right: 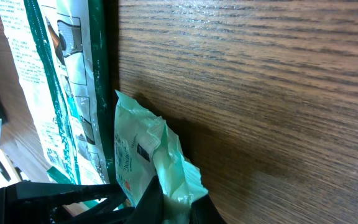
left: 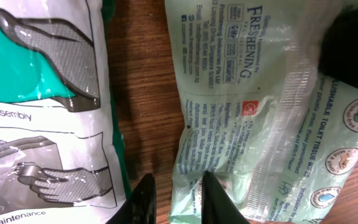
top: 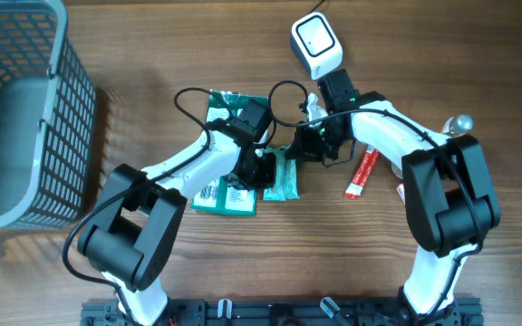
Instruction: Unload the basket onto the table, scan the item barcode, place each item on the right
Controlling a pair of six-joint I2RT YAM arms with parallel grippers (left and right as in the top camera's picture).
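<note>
Fingers (right: 149, 208) of the right gripper (right: 173, 208) pinch one crumpled end of the green tissue pack (left: 260, 124) mid-frame on the tabletop (right: 260, 93), while the left gripper (left: 178, 199) fingers (left: 143, 202) sit partly open at its left edge.

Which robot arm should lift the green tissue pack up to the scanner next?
Right. The right tool is pinched shut on a corner of the tissue pack, and the white scanner sits just beyond that arm.

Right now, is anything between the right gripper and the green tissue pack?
Nothing visible. The right gripper is shut on the crumpled edge of the tissue pack; the glove packet lies beside it, not between.
</note>
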